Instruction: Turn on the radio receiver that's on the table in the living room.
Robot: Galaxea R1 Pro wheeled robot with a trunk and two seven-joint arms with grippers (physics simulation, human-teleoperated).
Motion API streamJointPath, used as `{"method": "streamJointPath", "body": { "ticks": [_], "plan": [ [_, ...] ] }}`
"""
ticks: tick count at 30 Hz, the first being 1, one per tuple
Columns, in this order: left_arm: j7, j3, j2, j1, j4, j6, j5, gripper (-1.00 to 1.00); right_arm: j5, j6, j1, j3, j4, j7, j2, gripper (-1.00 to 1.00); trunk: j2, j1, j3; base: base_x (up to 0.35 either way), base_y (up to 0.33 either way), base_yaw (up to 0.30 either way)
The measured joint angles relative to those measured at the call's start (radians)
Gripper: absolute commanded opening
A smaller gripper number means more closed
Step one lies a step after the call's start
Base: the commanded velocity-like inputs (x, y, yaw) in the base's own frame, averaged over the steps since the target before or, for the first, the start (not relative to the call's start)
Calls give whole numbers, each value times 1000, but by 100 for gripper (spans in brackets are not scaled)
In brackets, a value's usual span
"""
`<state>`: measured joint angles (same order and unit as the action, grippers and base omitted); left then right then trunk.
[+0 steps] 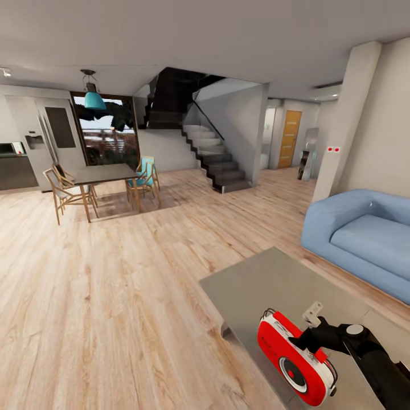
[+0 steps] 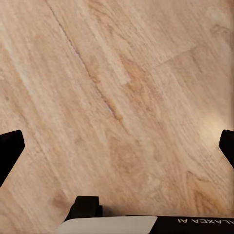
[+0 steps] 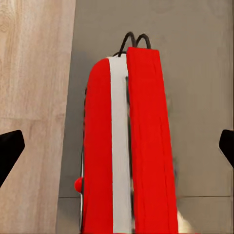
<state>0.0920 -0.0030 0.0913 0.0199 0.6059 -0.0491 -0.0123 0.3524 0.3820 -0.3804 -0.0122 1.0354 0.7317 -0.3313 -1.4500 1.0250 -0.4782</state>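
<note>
The radio (image 1: 296,359) is seen standing on the grey table (image 1: 256,285), near the table's edge closest to the robot, its round dial turned toward the wood floor (image 1: 114,285). The right gripper (image 1: 304,343) is held over the radio's top edge at the end of the black arm. In the right wrist view the radio (image 3: 129,146) is shown end-on between the two widely spread fingertips (image 3: 9,148), neither of which touches it, and its wire handle is visible at the far end. In the left wrist view the left gripper (image 2: 117,146) is likewise spread wide, with nothing held, above bare floor planks (image 2: 117,97). A blue sofa (image 1: 364,239) is placed beside the table.
</note>
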Motion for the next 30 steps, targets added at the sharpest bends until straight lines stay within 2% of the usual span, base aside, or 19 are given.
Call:
{"method": "streamJointPath", "body": {
  "ticks": [7, 30],
  "plan": [
    [0, 0, -4, 0, 0, 0, 0, 100, 0, 1, 0, 0, 0, 0, 0, 100, 0, 0, 0, 150, -132, 0],
    [-1, 0, -5, 0, 0, 0, 0, 100, -3, 2, 0, 1, 0, 2, 3, 100, 0, 0, 0, 5, -5, 0]
  ]
}}
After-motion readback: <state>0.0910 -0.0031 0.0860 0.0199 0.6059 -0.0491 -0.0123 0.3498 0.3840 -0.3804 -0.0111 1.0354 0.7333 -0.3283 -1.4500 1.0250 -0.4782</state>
